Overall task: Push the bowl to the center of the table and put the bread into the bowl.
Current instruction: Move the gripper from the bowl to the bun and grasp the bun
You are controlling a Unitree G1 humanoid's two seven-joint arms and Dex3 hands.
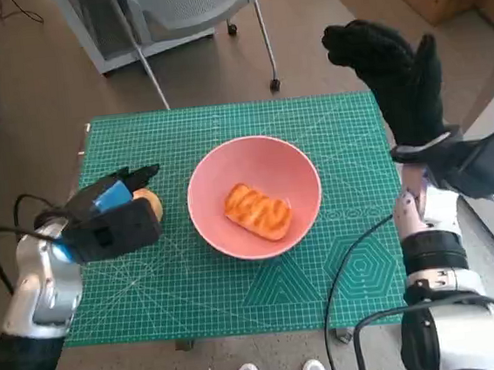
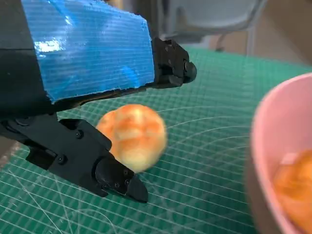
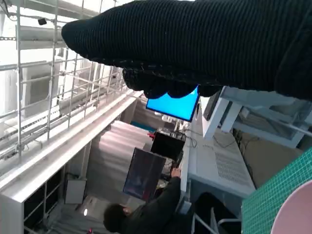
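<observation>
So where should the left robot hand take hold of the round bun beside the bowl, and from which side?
Probably across the middle of the round bun, coming from the table's left edge. The left robot hand already has fingers on either side, and the bowl blocks the other side.

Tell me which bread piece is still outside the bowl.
The round bun, lying on the green mat between the left hand fingers. The other, a long glazed piece, already lies inside the pink bowl.
</observation>
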